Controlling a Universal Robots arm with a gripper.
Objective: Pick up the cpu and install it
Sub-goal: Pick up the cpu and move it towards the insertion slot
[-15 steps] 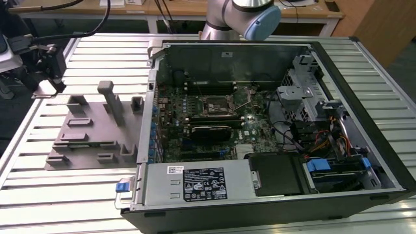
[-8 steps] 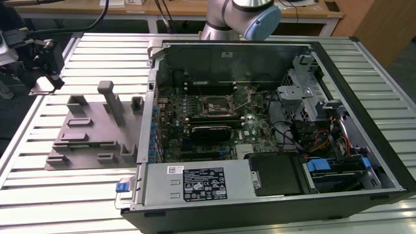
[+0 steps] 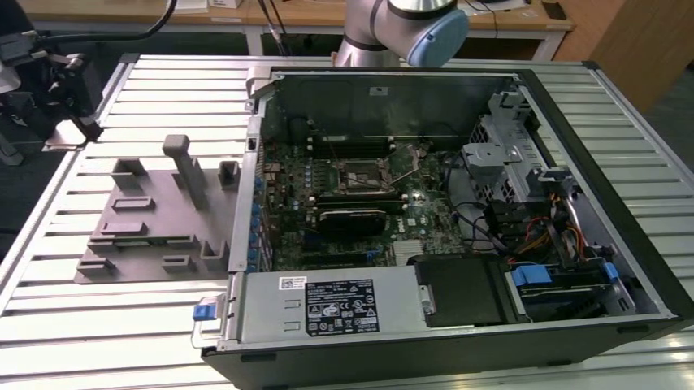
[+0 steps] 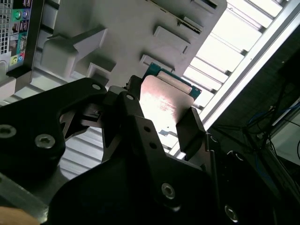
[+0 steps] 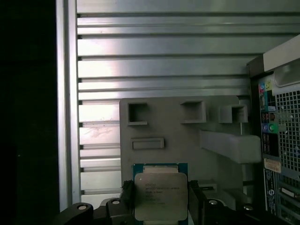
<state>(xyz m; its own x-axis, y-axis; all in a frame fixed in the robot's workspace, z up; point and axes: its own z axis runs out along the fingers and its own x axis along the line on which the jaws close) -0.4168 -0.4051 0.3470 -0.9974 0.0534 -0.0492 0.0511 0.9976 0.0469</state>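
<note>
The cpu, a flat square chip with a pale silver top and a green rim, sits between the two black fingers of my gripper. The second wrist view shows the same cpu from its shiny side, and the gripper is shut on two opposite edges of it. The chip hangs over the grey plastic holder plate, near the plate's edge. In the exterior view the open computer case holds the motherboard, whose cpu socket lies near the middle of the board.
The grey holder plate with raised blocks lies on the slatted metal table, on the exterior view's left of the case. The case's rear panel stands close beside the plate. The arm's base rises behind the case.
</note>
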